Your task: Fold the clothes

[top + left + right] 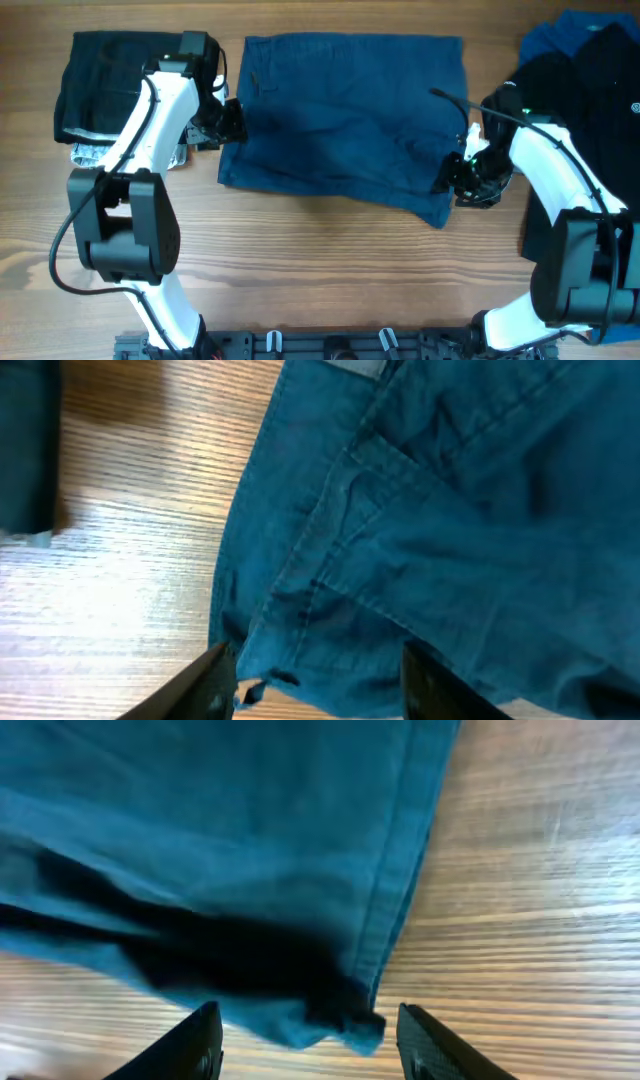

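i'm seeing the left end effector [320,688] hanging released at an edge of the navy shorts [350,110], the right end effector [306,1045] released over their corner.

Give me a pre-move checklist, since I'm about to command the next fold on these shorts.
1. Left gripper: fingers apart, ok.
2. Right gripper: fingers apart, ok.
3. Navy shorts spread on the table: ok.
4. Shorts' near right corner lying flat: not ok, rumpled.
5. Folded black garment apart from the shorts: ok.
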You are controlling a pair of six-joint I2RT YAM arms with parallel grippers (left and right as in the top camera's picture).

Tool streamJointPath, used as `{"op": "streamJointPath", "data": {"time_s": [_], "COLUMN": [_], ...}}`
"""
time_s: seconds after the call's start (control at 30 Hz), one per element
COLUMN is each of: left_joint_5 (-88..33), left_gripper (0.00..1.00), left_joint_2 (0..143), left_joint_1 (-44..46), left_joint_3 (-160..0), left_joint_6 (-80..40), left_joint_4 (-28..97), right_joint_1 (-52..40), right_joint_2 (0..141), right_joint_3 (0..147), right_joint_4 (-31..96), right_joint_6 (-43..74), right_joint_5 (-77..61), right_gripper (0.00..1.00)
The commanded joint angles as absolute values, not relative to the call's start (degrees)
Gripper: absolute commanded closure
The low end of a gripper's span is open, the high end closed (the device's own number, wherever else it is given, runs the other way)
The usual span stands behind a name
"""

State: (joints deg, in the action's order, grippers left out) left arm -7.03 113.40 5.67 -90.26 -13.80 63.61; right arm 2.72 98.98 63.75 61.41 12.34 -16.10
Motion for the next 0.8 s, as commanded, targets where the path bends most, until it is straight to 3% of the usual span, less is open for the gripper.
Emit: {"op": "streamJointPath", "data": {"time_s": [0.0, 0.1, 0.17, 0.23, 0.27, 0.3, 0.33, 0.37, 0.4, 0.43, 0.47, 0.53, 0.63, 0.73, 0.77], "left_joint_5": [-7.9, -7.9, -7.9, -7.9, -7.9, -7.9, -7.9, -7.9, -8.7, -9.9, -10.6, -10.7, -10.4, -10.4, -10.4], "left_gripper": [0.45, 0.44, 0.45, 0.56, 0.56, 0.55, 0.55, 0.56, 0.62, 0.68, 0.67, 0.53, 0.45, 0.46, 0.52], "left_joint_2": [113.5, 113.5, 113.5, 113.5, 113.5, 113.5, 113.5, 113.5, 113.5, 113.5, 113.5, 113.5, 113.6, 113.6, 113.6], "left_joint_1": [6.0, 6.0, 6.0, 6.0, 6.0, 6.0, 6.0, 6.0, 6.1, 6.0, 6.0, 6.0, 6.0, 5.9, 5.9], "left_joint_3": [-89.0, -88.2, -87.4, -87.1, -87.0, -86.9, -86.8, -86.8, -86.8, -86.8, -86.8, -86.3, -83.3, -80.5, -80.3], "left_joint_6": [-12.4, -12.4, -12.4, -12.4, -12.4, -12.4, -12.4, -12.4, -12.4, -12.4, -12.4, -12.4, -12.4, -12.2, -12.2], "left_joint_4": [62.6, 61.5, 61.2, 61.1, 61.1, 61.1, 61.0, 61.0, 61.0, 61.1, 61.3, 62.6, 59.9, 57.2, 57.4], "right_joint_1": [2.9, 2.9, 2.9, 2.9, 2.9, 2.9, 2.9, 2.9, 2.9, 2.9, 2.9, 2.9, 2.9, 2.9, 2.9], "right_joint_2": [98.5, 98.5, 98.5, 98.5, 98.5, 98.5, 98.5, 98.5, 98.5, 98.5, 98.5, 98.5, 98.5, 98.5, 98.5], "right_joint_3": [60.1, 55.2, 54.0, 54.0, 54.0, 54.0, 54.0, 54.0, 54.0, 54.0, 54.0, 54.0, 54.0, 54.0, 54.0], "right_joint_4": [58.4, 53.9, 50.9, 50.0, 50.0, 50.1, 50.2, 50.3, 50.9, 51.5, 52.0, 53.1, 53.1, 53.1, 53.1], "right_joint_6": [15.4, 17.0, 16.6, 16.6, 16.6, 16.5, 16.4, 16.4, 16.4, 16.3, 15.5, 14.6, 13.6, 13.5, 13.5], "right_joint_5": [-16.4, -17.6, -22.1, -23.7, -23.6, -23.6, -23.4, -22.5, -20.9, -20.2, -20.1, -19.1, -19.1, -19.1, -19.1], "right_gripper": [0.43, 0.43, 0.48, 0.55, 0.57, 0.62, 0.73, 0.9, 0.96, 0.96, 0.96, 0.96, 0.96, 0.96, 0.96]}}
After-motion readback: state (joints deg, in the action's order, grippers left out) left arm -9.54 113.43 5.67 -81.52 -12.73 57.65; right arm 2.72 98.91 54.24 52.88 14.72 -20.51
